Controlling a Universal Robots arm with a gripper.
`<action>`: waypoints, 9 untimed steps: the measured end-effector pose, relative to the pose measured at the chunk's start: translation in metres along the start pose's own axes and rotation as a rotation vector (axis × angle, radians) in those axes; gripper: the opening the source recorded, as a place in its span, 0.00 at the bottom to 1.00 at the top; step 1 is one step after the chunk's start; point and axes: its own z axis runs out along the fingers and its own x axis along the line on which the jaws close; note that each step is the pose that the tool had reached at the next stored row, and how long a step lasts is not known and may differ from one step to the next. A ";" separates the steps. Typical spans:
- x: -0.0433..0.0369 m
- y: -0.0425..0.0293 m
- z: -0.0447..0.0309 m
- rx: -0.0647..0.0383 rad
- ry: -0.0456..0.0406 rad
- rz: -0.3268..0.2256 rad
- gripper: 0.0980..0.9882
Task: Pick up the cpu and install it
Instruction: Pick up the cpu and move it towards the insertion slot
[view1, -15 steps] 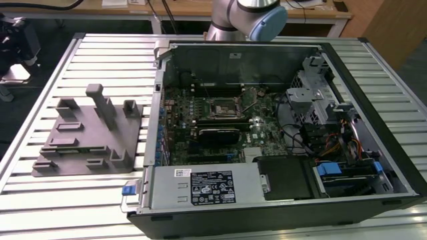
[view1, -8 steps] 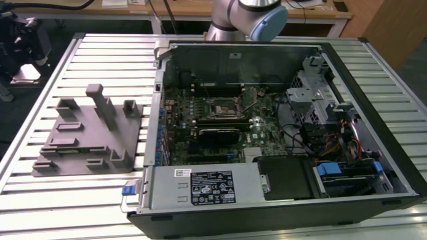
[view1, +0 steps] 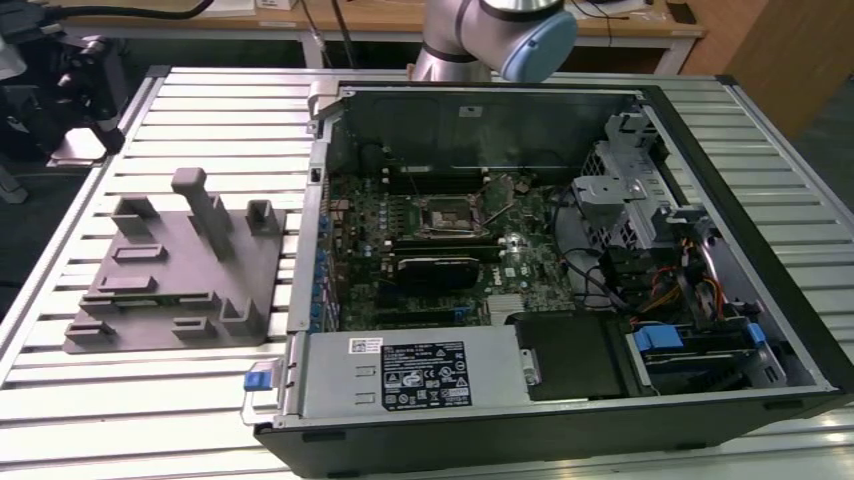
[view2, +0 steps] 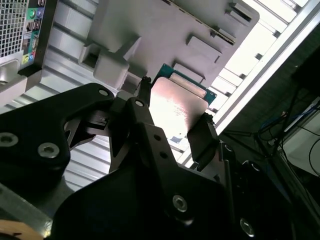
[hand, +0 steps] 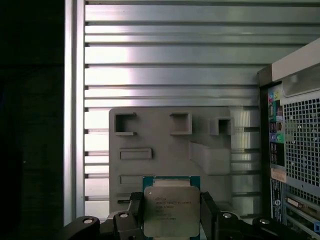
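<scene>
In both wrist views my gripper (hand: 171, 216) (view2: 173, 119) is shut on the cpu (hand: 171, 207) (view2: 176, 106), a flat square chip with a silver-grey metal top and a green edge. One black finger (hand: 135, 216) presses each of two opposite sides. The chip hangs level, well above the grey plastic fixture (hand: 165, 135) (view2: 150, 30) (view1: 174, 270) on the slatted table. In the exterior view the open computer case (view1: 747, 330) lies to the fixture's right, with the motherboard's square socket (view1: 445, 213) near the board's middle. The arm's elbow (view1: 514, 30) shows at the top edge.
The fixture carries upright blocks (view1: 200, 200) and shallow pockets. The case's rear panel with ports (hand: 295, 145) (view2: 22, 30) stands beside the fixture. A power supply (view1: 414, 375), drive cage (view1: 627, 190) and cables (view1: 667, 290) crowd the case. The table's edge (hand: 72, 125) drops to dark floor.
</scene>
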 end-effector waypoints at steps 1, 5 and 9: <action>-0.0025 0.0001 0.0001 0.000 -0.0001 0.000 0.50; -0.0123 0.0003 0.0005 0.000 -0.0001 0.000 0.50; -0.0224 0.0007 0.0008 0.000 -0.0001 0.000 0.50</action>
